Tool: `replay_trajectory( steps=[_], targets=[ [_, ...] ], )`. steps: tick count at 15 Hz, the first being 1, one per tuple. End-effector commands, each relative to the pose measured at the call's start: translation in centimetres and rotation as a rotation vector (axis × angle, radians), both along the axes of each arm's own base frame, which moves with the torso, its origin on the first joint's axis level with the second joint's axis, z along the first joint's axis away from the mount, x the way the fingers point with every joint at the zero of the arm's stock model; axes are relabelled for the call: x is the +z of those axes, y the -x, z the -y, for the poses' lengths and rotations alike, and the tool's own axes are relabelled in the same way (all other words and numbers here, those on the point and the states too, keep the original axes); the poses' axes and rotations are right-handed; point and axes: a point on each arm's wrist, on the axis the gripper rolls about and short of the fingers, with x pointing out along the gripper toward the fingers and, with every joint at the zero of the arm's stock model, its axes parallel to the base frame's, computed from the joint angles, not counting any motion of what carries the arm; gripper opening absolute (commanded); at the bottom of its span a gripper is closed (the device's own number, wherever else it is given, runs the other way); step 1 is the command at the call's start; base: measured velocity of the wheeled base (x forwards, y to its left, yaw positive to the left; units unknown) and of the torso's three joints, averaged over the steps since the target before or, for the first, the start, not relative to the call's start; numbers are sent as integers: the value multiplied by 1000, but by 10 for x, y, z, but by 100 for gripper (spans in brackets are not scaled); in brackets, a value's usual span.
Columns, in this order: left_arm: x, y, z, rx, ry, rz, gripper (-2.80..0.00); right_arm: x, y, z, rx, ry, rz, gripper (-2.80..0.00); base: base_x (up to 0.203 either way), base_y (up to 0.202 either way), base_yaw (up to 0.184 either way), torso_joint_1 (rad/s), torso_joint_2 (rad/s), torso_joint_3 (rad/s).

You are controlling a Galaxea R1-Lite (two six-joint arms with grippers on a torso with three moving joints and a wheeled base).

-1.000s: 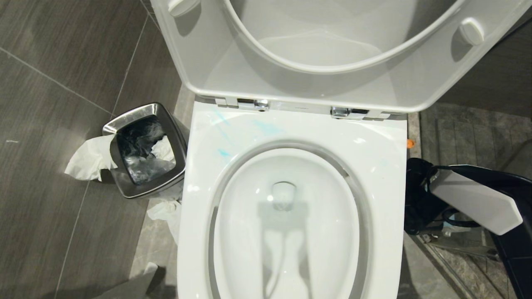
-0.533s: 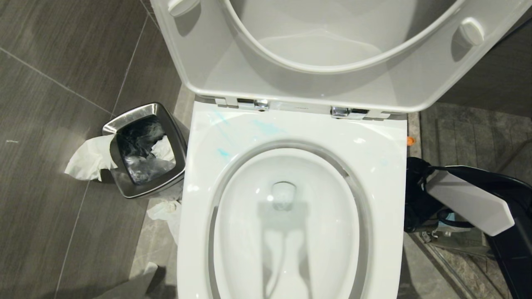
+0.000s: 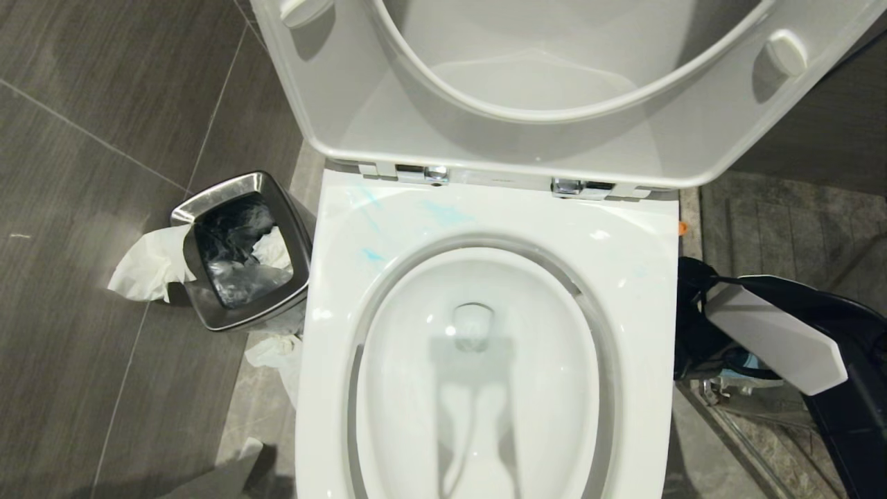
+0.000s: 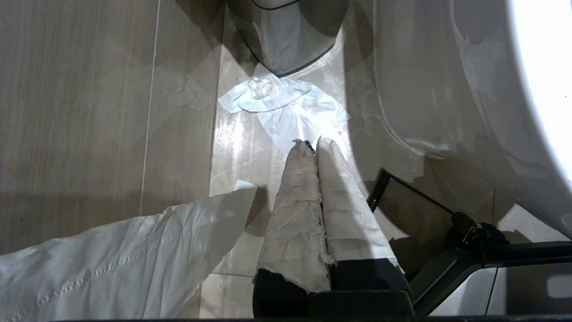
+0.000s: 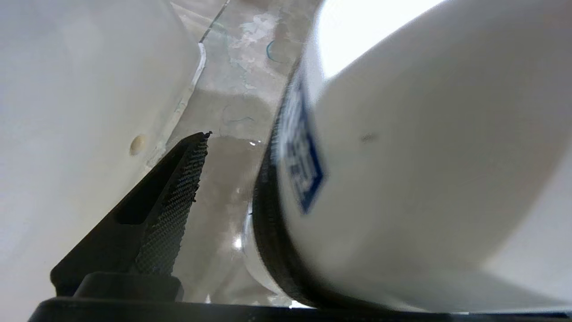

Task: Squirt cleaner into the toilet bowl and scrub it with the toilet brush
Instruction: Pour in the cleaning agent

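White ceramic bowl (image 3: 478,374), head view: lid up, blue smears on rim; steel bin (image 3: 239,249) with tissue at its left; right arm (image 3: 776,333) low beside the bowl's right flank.
Left wrist view: left gripper (image 4: 313,144), tissue-wrapped jaws together over floor tissue (image 4: 286,100).
Right wrist view: right gripper (image 5: 232,147), jaws wide apart; cleaner (image 5: 402,179) close against one side, blue label unreadable; whether it is gripped cannot be told.
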Motion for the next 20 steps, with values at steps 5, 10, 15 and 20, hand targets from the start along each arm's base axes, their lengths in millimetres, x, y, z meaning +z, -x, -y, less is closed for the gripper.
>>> replay_trajectory(
  steps=[5,10,15,20],
  targets=[
    [0,0,0,0,0,-2,-280,4,-3,-4,8,0,30,0,0,0,0,0,0,0],
    [0,0,0,0,0,-2,-280,4,-4,-3,2,-2,38,-280,0,0,0,0,0,0],
    [0,0,0,0,0,-2,-280,6,-5,1,-7,-2,42,-280,0,0,0,0,0,0],
    [0,0,0,0,0,-2,-280,15,-2,6,-45,-17,53,-280,0,0,0,0,0,0]
  ],
)
